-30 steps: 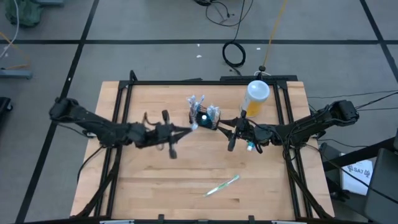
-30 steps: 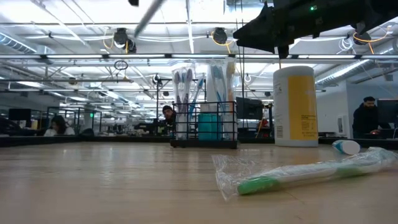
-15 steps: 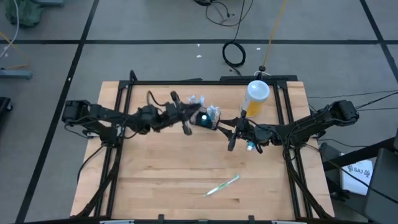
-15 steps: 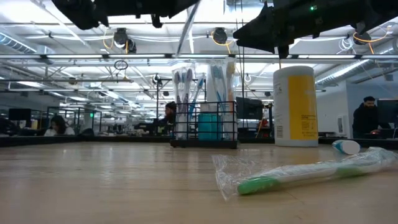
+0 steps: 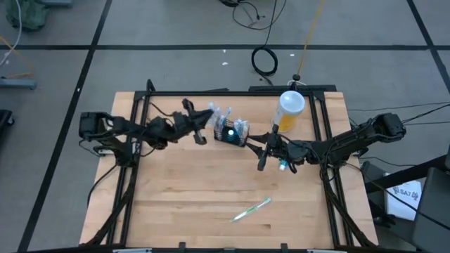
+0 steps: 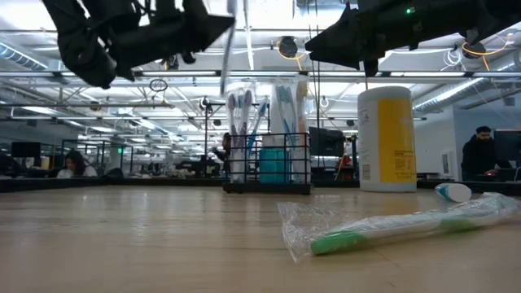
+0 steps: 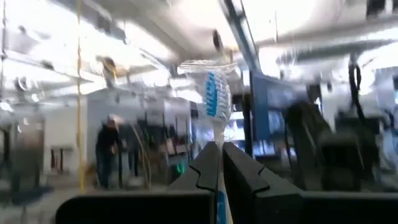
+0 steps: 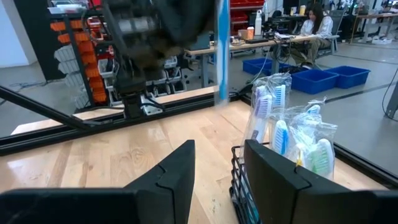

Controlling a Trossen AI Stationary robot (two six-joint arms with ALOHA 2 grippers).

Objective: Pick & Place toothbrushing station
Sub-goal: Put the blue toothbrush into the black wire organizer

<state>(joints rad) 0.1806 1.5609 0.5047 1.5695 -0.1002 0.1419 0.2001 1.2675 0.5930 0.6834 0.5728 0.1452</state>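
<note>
Black wire forms the toothbrushing station (image 5: 231,132), which stands on the wooden table (image 5: 176,197) between the two grippers, packed with wrapped toothbrushes. Just left of it the left gripper (image 5: 205,119) hangs above the table, clamped on a wrapped blue toothbrush (image 7: 213,93). The right gripper (image 5: 262,156) sits just right of the caddy's wire edge, fingers parted around nothing, the yellow bottle (image 5: 289,109) beyond it.

You've got a yellow bottle (image 5: 289,110) with a white lid standing upper right of the table, and a wrapped green toothbrush (image 5: 252,209) lying loose lower center on the wooden table (image 5: 176,197).
</note>
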